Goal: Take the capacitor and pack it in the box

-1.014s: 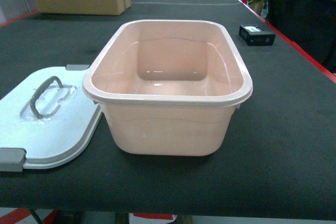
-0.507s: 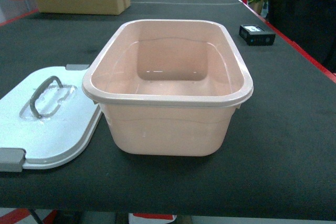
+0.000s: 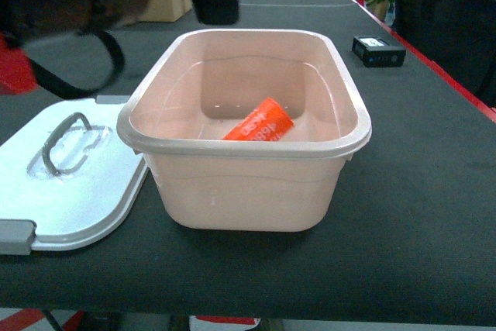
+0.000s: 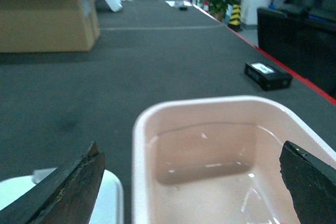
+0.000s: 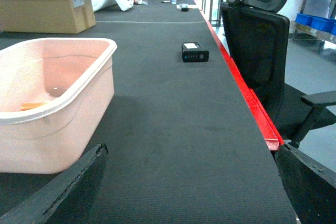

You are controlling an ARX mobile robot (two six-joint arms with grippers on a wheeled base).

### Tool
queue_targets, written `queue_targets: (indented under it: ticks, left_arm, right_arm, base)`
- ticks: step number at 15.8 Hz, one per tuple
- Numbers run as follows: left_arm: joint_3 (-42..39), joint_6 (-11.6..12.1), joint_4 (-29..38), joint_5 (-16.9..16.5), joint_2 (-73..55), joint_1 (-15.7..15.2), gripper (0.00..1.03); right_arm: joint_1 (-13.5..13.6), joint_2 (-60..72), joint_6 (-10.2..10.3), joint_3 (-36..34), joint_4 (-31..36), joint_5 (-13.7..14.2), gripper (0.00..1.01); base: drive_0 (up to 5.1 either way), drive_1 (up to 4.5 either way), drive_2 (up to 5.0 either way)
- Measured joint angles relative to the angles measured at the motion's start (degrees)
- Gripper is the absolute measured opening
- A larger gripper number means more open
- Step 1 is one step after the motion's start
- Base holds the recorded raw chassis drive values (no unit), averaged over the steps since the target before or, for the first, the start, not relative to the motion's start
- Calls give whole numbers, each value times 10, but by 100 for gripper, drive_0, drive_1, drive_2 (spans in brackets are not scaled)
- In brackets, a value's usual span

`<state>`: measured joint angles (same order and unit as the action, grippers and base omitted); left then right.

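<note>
The orange capacitor (image 3: 260, 122) lies inside the box (image 3: 246, 147), tilted, its long axis running from near-left up to far-right. The left end effector (image 4: 191, 182) hangs wide open and empty above the far-left rim, so the sound move is lifting straight clear without nudging the rim. The right end effector (image 5: 191, 182) is open too, empty over the bench (image 5: 173, 103).

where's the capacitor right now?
In the head view the orange capacitor lies tilted inside the pink box, on its floor near the front wall, right of the white lid.
</note>
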<state>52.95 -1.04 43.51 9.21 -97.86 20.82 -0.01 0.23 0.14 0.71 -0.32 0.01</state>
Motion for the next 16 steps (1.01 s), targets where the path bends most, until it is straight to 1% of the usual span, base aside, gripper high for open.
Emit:
queue_targets:
  ticks: [1, 2, 3, 4, 5, 6, 8, 10, 11, 12, 16]
  left_arm:
    - [-13, 0, 5, -12, 26, -35, 97]
    - [-29, 2, 17, -31, 48, -89, 98]
    - [-47, 13, 35, -49, 44, -152, 98]
    - [-59, 20, 52, -61, 19, -196, 98]
    - [-63, 27, 74, -71, -26, -228, 98]
    - [-62, 30, 91, -79, -65, -240, 98]
    - [-24, 33, 111, -99, -174, -239, 98]
    - [9, 33, 108, -106, -244, -234, 98]
    - [31, 35, 94, -107, -276, -236, 98]
    - [37, 36, 90, -107, -281, -237, 96]
    - [43, 36, 67, -115, -282, -239, 53]
  right_arm:
    - [0, 0, 0, 0, 0, 0, 98]
    - [0, 0, 0, 0, 0, 0, 98]
    - [0, 0, 0, 0, 0, 0, 98]
    - [0, 0, 0, 0, 0, 0, 98]
    - [0, 0, 0, 0, 0, 0, 98]
    - [0, 0, 0, 0, 0, 0, 98]
    - [0, 0, 0, 0, 0, 0, 98]
    - [0, 0, 0, 0, 0, 0, 98]
    - [0, 0, 0, 0, 0, 0, 98]
    - [0, 0, 0, 0, 0, 0, 98]
    - [0, 0, 0, 0, 0, 0, 98]
  base:
    - [0, 0, 0]
    - [0, 0, 0]
    - [0, 0, 0]
    - [0, 0, 0]
    - [0, 0, 0]
    - [0, 0, 0]
    - [0, 0, 0]
    - [0, 0, 0]
    - [0, 0, 0]
    - [0, 0, 0]
    - [0, 0, 0]
